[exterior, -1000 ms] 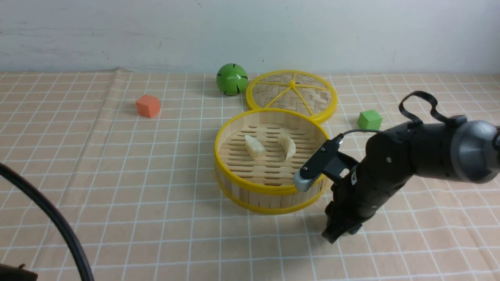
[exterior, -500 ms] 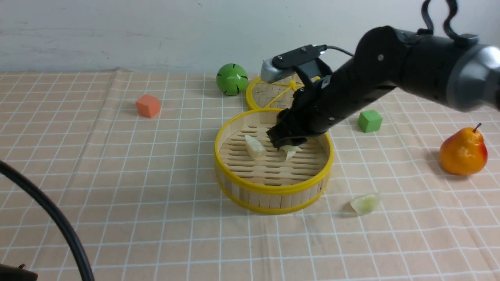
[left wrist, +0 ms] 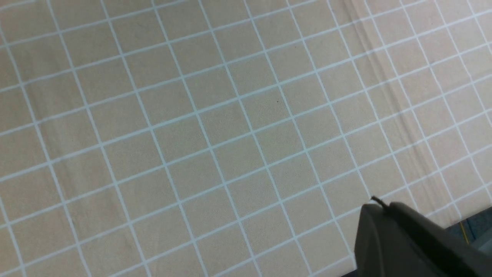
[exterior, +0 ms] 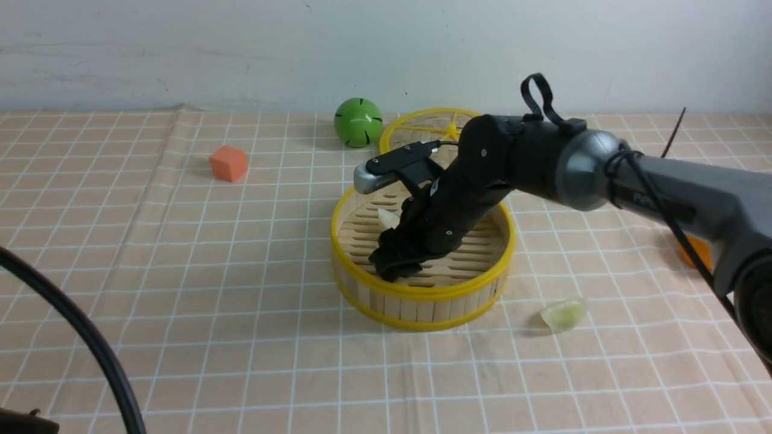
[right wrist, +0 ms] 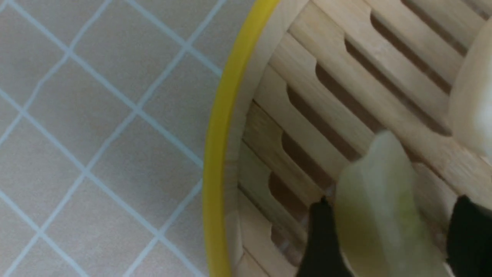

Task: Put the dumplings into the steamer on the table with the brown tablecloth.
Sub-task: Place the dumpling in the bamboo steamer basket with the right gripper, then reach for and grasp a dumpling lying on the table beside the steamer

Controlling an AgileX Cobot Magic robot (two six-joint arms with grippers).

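One dumpling (right wrist: 384, 215) lay low over the slatted floor of the steamer (exterior: 422, 293), near its front-left wall, between the fingers (right wrist: 319, 238) of the right end effector (exterior: 395, 265). Those fingers stood apart, a sliver of floor showing beside one, so the drop looked all but done. A second dumpling (exterior: 388, 218) sat farther back; the arm hid anything else inside. A loose dumpling (exterior: 563, 314) lay on the brown tablecloth (exterior: 241, 271), near the steamer's front-right. The next move called for a straight lift over the yellow rim, then a reach to it, since the wall stood between. The woven lid (exterior: 410, 135), green ball (exterior: 358, 122) and orange cube (exterior: 228, 163) lay well clear. The left end effector (left wrist: 403, 238), closed, hung over bare cloth.
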